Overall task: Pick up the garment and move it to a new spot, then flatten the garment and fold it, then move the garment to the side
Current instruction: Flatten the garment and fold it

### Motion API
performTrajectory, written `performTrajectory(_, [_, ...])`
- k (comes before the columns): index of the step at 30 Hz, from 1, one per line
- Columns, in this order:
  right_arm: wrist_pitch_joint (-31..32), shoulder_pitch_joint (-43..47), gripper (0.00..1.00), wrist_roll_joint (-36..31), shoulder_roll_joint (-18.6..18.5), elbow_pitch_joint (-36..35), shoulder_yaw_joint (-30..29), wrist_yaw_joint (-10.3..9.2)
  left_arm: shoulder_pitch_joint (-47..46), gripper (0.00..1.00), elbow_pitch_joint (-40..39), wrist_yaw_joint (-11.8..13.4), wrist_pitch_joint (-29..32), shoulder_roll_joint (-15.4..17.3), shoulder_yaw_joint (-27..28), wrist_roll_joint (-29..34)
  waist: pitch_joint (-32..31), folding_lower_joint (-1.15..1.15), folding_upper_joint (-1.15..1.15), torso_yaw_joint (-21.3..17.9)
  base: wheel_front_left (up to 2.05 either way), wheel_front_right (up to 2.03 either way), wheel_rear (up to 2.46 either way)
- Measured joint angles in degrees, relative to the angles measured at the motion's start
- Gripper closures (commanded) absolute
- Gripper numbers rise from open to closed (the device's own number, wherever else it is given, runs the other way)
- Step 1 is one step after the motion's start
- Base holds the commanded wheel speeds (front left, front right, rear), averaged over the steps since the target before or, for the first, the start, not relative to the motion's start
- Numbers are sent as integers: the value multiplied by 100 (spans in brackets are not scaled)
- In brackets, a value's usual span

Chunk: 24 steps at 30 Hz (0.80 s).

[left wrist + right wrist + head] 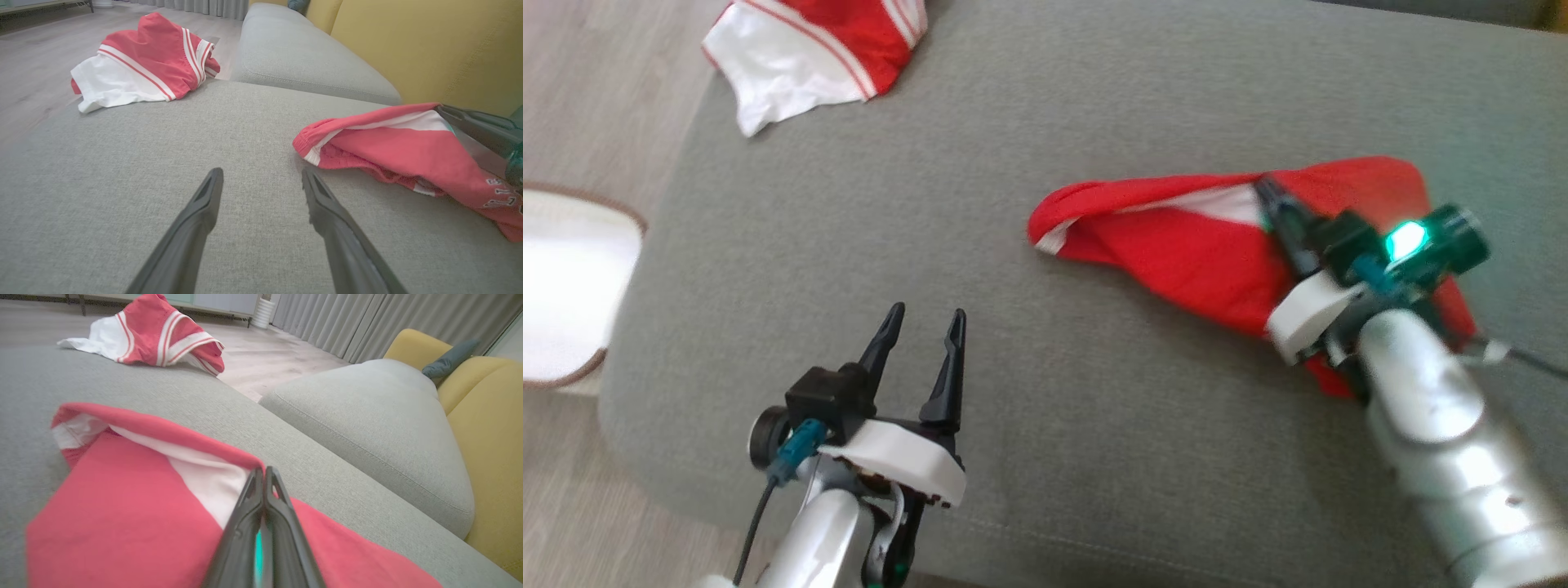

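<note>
Gripping garment [1176,253], right end effector [264,474], left end effector [927,314] open, grey sofa [1013,122], wooden floor [596,90]

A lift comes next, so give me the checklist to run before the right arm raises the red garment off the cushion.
1. Right gripper shut on the red garment: ok, tips closed at a folded edge.
2. How many layers are pinched: cannot tell.
3. Left gripper open and apart from the garment: ok, it hovers over bare fabric.
4. Clear of the other red-and-white garment: ok, that one lies at the far corner.
5. Bare grey cushion for a new spot: ok, between the two garments.
</note>
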Motion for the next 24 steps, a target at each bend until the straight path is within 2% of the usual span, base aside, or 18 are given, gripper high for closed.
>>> performTrajectory(4, [0,-517,100,137,-264,702,43,0,-7,0,-31,-2,0,-14,-46,0,104,0,0,194,0,0,0])
performTrajectory(11, [0,-1098,100,520,-444,1459,250,1,-29,0,-120,-18,0,-36,-89,0,386,1,0,362,0,0,0])
performTrajectory(12, [0,-1132,94,597,-465,1480,248,1,-30,0,-123,-18,0,-38,-90,0,414,1,0,362,0,0,0])
performTrajectory(14, [0,-1180,46,755,-483,1462,211,1,-30,0,-125,-15,0,-41,-90,0,444,1,0,319,0,0,0])
performTrajectory(15, [0,-1181,0,827,-487,1405,169,1,-31,0,-131,-15,0,-44,-90,0,451,0,0,285,0,0,0])
performTrajectory(24, [0,-817,0,1299,-553,359,-214,4,-49,0,-158,-46,0,-58,40,109,355,0,0,-291,0,0,0])
